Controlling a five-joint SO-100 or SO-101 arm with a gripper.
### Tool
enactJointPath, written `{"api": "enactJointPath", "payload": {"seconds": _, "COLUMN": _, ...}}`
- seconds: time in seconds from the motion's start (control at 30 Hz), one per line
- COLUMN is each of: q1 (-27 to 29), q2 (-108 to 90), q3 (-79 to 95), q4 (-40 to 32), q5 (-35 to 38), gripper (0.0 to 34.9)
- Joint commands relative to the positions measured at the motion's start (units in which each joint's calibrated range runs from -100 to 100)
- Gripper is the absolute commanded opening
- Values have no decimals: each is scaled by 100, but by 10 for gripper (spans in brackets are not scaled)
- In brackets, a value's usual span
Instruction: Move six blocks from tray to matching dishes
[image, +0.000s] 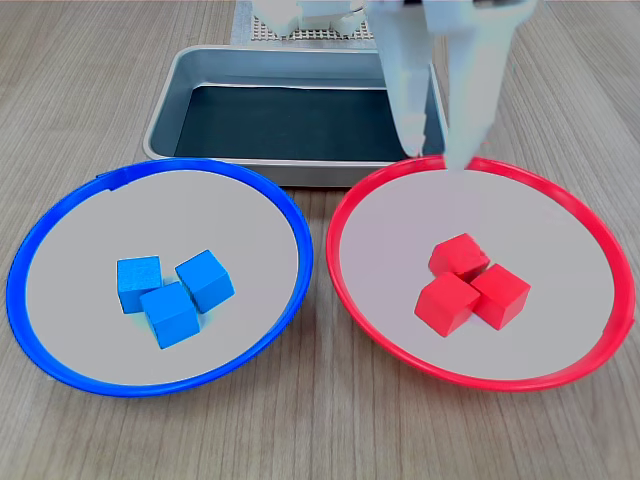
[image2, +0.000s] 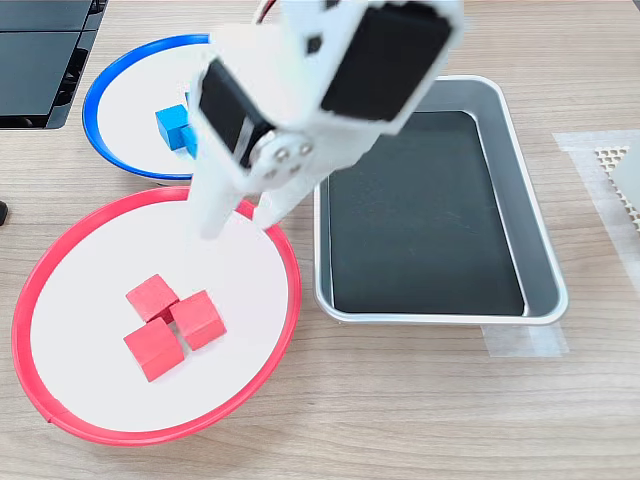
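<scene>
Hovering tool (image: 437, 160) spread, empty | red blocks (image: 470, 283) in red dish (image: 590, 235) | tray (image: 165, 105) bare

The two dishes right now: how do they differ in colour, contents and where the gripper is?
The blue-rimmed dish holds three blue blocks; the red-rimmed dish holds three red blocks. The open gripper hangs over the red-rimmed dish's far edge by the tray, while nothing is above the blue-rimmed dish. In the first exterior view the blue-rimmed dish lies left, the red-rimmed dish right. Both are round, shallow, pale-centred, with their blocks clustered.
</scene>
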Motion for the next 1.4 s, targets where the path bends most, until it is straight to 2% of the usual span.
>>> {"api": "enactJointPath", "payload": {"seconds": 0.0, "q1": 343, "q2": -1846, "q3": 1510, "q4": -604, "q5": 49, "gripper": 3}}
{"api": "enactJointPath", "payload": {"seconds": 0.07, "q1": 889, "q2": -3441, "q3": 3103, "q4": -1454, "q5": -278, "gripper": 1}}
{"api": "enactJointPath", "payload": {"seconds": 0.2, "q1": 1642, "q2": -5471, "q3": 5425, "q4": -2717, "q5": -835, "gripper": 1}}
{"api": "enactJointPath", "payload": {"seconds": 0.27, "q1": 1783, "q2": -6520, "q3": 6544, "q4": -2940, "q5": -855, "gripper": 1}}
{"api": "enactJointPath", "payload": {"seconds": 0.47, "q1": 1765, "q2": -8891, "q3": 8465, "q4": -2445, "q5": -923, "gripper": 1}}
{"api": "enactJointPath", "payload": {"seconds": 0.6, "q1": 1642, "q2": -9403, "q3": 8902, "q4": -2230, "q5": -933, "gripper": 1}}
{"api": "enactJointPath", "payload": {"seconds": 0.8, "q1": 1595, "q2": -10000, "q3": 8902, "q4": -1331, "q5": -952, "gripper": 1}}
{"api": "enactJointPath", "payload": {"seconds": 0.93, "q1": 1642, "q2": -10000, "q3": 8902, "q4": -1025, "q5": -957, "gripper": 1}}
{"api": "enactJointPath", "payload": {"seconds": 1.37, "q1": 1548, "q2": -10000, "q3": 8902, "q4": -967, "q5": -874, "gripper": 3}}
